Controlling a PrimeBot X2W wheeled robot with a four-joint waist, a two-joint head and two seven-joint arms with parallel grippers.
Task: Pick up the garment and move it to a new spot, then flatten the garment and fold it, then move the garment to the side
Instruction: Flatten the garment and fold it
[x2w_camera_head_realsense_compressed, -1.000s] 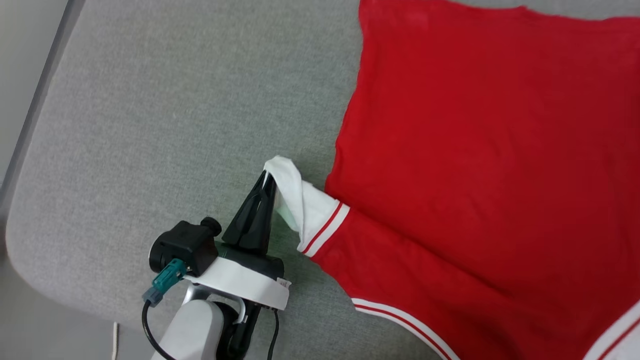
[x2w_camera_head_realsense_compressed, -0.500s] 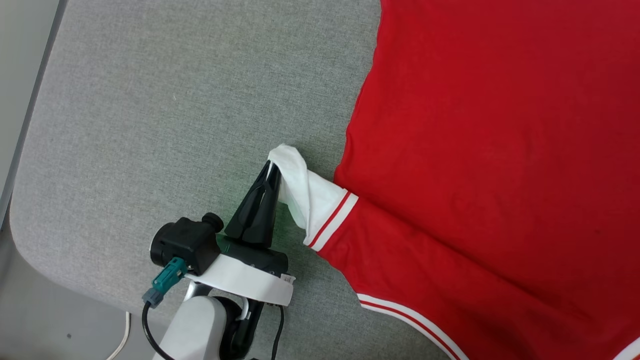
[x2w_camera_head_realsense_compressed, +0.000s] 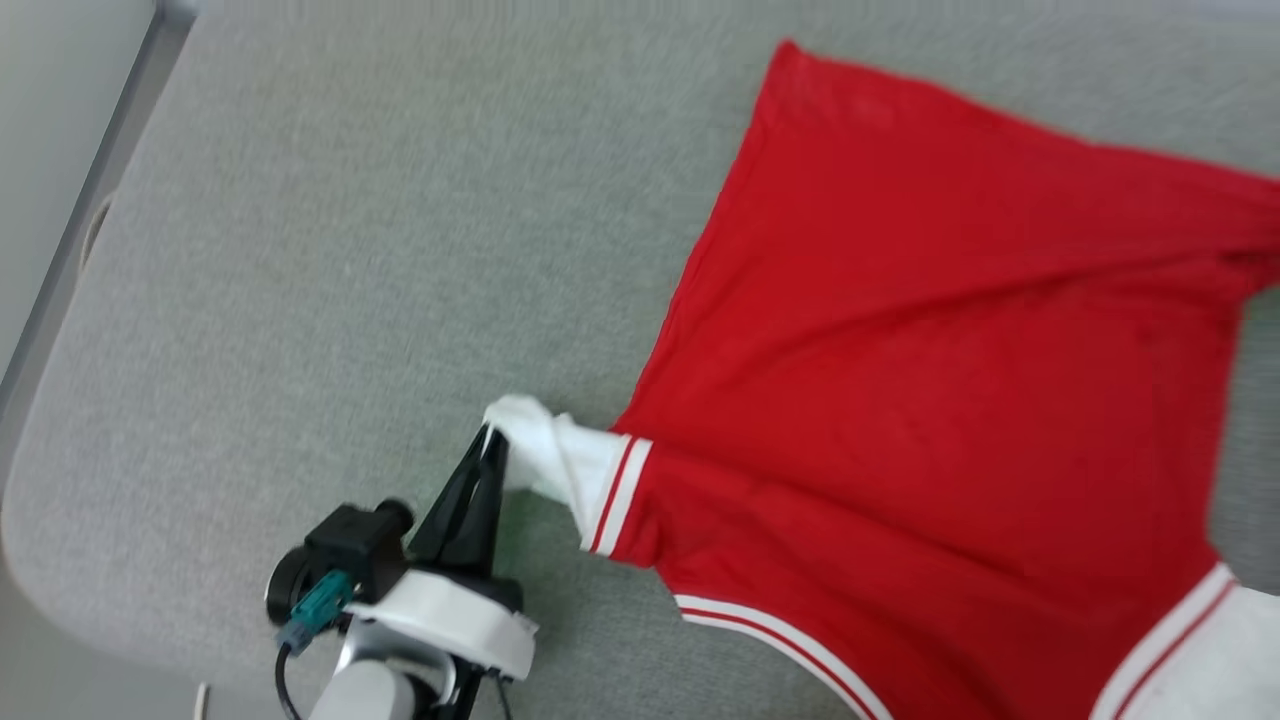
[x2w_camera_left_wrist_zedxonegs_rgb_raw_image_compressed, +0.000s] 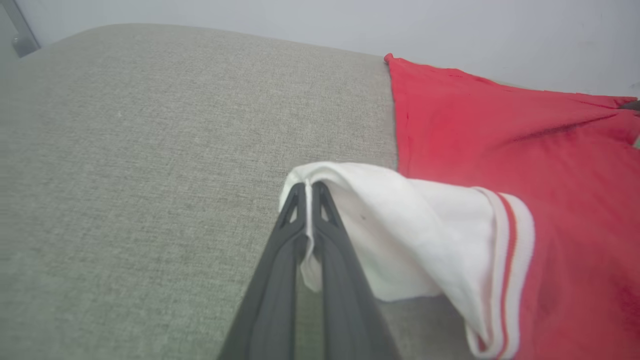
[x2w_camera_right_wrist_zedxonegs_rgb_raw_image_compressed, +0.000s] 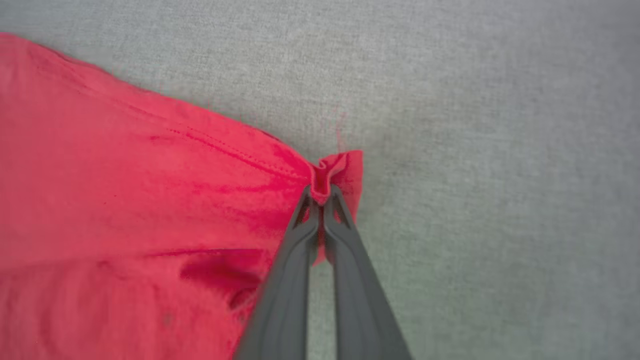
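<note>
Grey surface, garment sleeve in left gripper, corner in right gripper

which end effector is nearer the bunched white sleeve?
Left. The left end effector is shut on the white sleeve itself; the right end effector pinches a red hem corner of the shirt, across the fabric from that sleeve.

My head camera looked down from above on the shirt. Both wrist cameras sat close, sighting along my left gripper and right gripper. All three shared the shirt.
</note>
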